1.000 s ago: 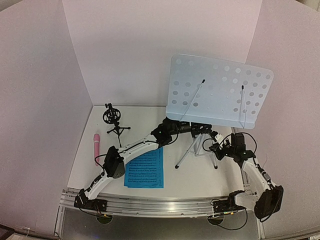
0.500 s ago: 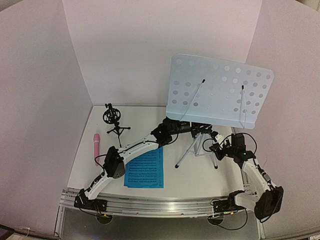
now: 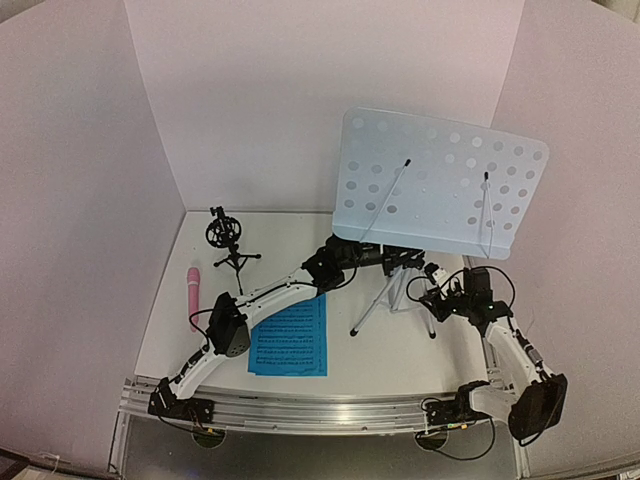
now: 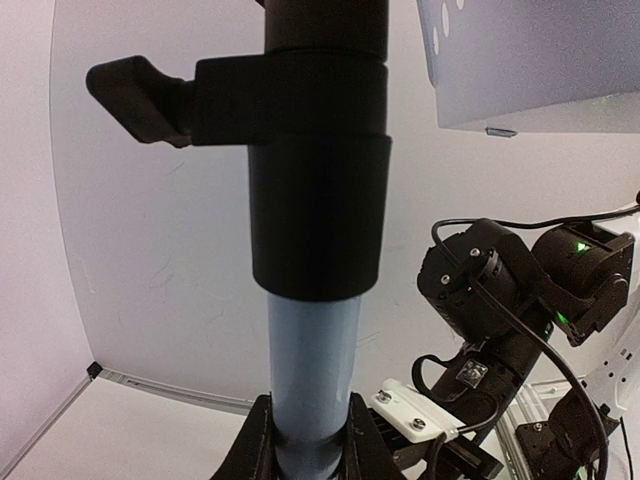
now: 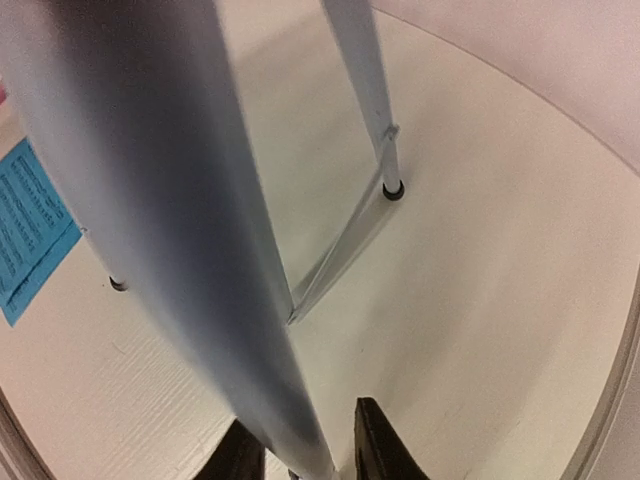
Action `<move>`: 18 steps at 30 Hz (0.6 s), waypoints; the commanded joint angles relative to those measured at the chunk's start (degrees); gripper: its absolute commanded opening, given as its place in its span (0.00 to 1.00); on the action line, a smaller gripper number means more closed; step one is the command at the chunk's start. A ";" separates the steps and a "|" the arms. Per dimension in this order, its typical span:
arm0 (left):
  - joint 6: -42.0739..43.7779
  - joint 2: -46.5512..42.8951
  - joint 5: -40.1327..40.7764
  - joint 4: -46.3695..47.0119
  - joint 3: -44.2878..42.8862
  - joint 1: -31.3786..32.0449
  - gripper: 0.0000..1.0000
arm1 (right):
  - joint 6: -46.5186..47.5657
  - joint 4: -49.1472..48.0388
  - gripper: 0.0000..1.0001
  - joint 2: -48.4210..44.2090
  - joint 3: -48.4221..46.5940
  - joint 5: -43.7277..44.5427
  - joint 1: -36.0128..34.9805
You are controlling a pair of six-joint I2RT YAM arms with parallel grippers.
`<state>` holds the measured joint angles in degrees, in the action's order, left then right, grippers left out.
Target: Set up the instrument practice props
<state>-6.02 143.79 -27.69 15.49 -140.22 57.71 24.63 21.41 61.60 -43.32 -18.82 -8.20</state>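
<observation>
Your music stand (image 3: 440, 180) is upright, right of centre on the table (image 3: 400, 350). Its wide top sits high above three thin legs, so treat it as top-heavy. Your left gripper (image 4: 310, 445) presses its fingers on both sides of the pole (image 4: 315, 360), just under the black collar. If that grip slackens or drags sideways, the stand can tip. Your right gripper (image 5: 300, 455) straddles one leg (image 5: 180, 200) low down, and I cannot tell whether it clamps or only brackets it. A sideways nudge there could fold the leg or skid a foot. The blue sheets (image 3: 292, 335), pink microphone (image 3: 192, 290) and mic mount (image 3: 228, 240) sit to the left, well apart from the stand, not yet placed.
</observation>
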 commanded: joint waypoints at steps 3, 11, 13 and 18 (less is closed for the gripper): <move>-4.64 -4.32 -1.13 6.93 1.43 -0.37 0.00 | -5.28 5.37 0.40 -0.99 -5.43 0.04 0.58; -5.93 -4.32 -2.30 7.52 2.99 -0.58 0.00 | -12.37 6.70 0.65 -5.69 -8.64 -6.28 0.68; -5.77 -4.36 -2.54 7.50 2.90 -0.67 0.00 | -14.81 7.19 0.69 -7.37 -8.58 -7.61 0.68; -5.91 -4.45 -2.91 7.21 2.77 -0.86 0.00 | -22.17 9.61 0.83 -8.31 -10.74 -12.41 1.18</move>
<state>-7.81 143.63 -29.17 21.04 -137.22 57.26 10.09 28.15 53.53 -50.46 -25.26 -7.70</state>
